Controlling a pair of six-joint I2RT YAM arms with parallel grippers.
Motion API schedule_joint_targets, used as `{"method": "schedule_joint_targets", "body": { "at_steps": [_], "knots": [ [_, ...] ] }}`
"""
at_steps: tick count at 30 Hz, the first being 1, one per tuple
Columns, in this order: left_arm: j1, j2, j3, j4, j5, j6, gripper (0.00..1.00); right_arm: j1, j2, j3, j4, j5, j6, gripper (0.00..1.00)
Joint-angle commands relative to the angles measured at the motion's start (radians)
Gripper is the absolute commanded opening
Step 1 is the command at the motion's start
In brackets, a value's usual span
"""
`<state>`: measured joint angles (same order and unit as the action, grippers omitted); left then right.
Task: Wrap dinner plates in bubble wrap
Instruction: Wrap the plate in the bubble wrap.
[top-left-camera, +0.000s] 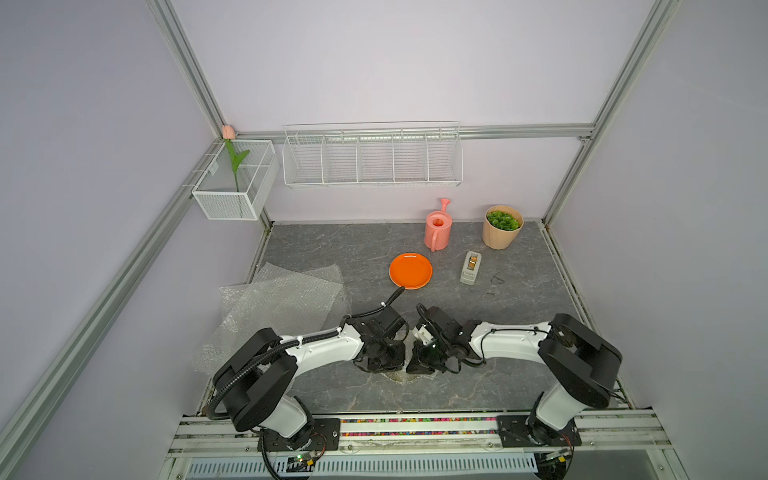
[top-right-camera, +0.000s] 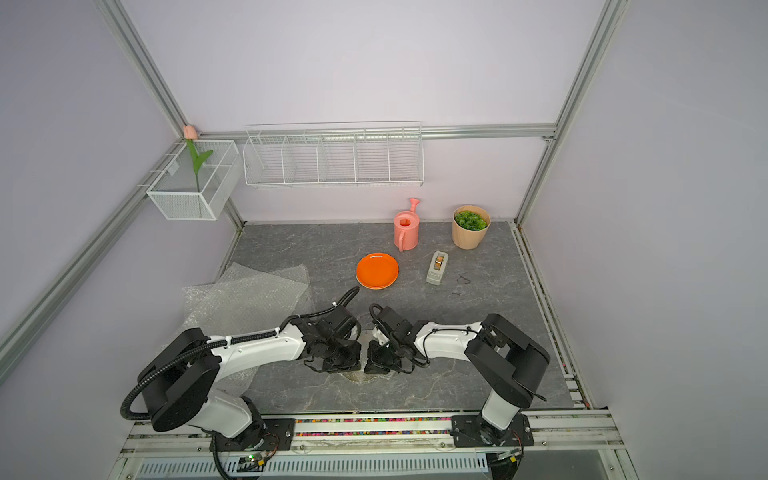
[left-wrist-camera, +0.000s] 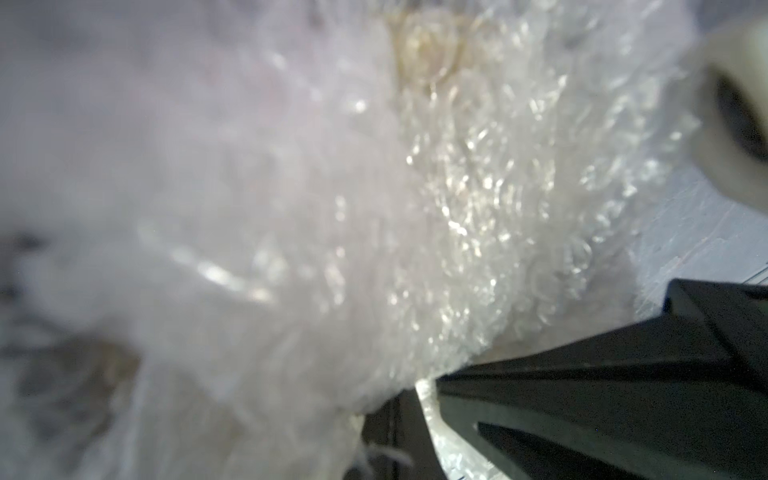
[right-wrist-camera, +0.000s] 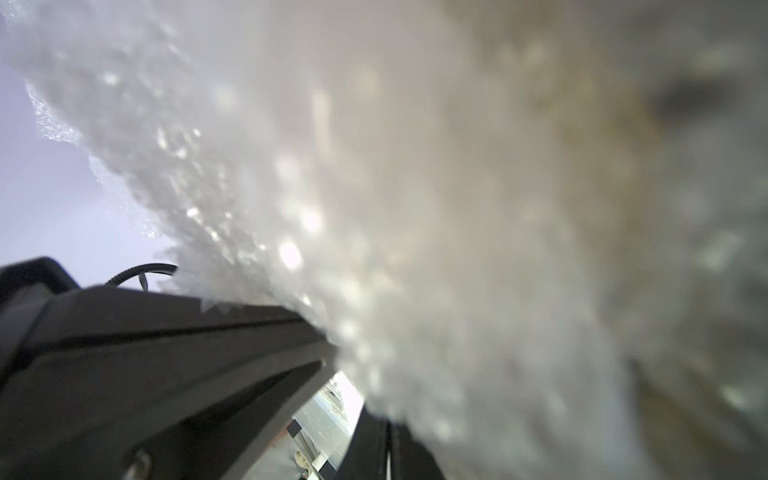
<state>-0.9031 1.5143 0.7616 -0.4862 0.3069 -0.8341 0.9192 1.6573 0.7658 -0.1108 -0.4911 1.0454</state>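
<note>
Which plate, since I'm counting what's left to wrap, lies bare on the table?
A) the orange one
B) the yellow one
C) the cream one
A: only the orange plate lies uncovered on the table, apart from the bubble wrap.

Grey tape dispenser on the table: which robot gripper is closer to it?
Right. The right gripper hangs on the robot's side of the grey tape dispenser, slightly left; the left gripper is farther left again.
</note>
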Motion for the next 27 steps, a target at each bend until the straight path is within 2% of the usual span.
{"method": "schedule_joint_targets", "body": {
  "at_steps": [1, 8, 13, 18, 27],
  "knots": [
    [0.011, 0.002, 0.027, -0.056, -0.049, -0.011, 0.00, 0.015, -0.018, -0.026, -0.082, -0.004, -0.023, 0.07],
    [0.010, -0.047, 0.095, -0.119, -0.061, -0.006, 0.00, 0.018, 0.059, -0.030, -0.048, -0.009, -0.012, 0.07],
    [-0.010, -0.081, 0.113, -0.051, -0.027, -0.059, 0.00, 0.018, 0.068, -0.028, -0.029, -0.001, 0.001, 0.07],
    [-0.017, -0.002, 0.049, 0.042, 0.020, -0.094, 0.00, 0.018, 0.071, -0.026, -0.033, 0.002, 0.003, 0.07],
    [-0.018, 0.049, -0.074, 0.059, -0.015, -0.079, 0.00, -0.026, -0.011, -0.004, -0.072, 0.004, -0.041, 0.07]
  ]
}}
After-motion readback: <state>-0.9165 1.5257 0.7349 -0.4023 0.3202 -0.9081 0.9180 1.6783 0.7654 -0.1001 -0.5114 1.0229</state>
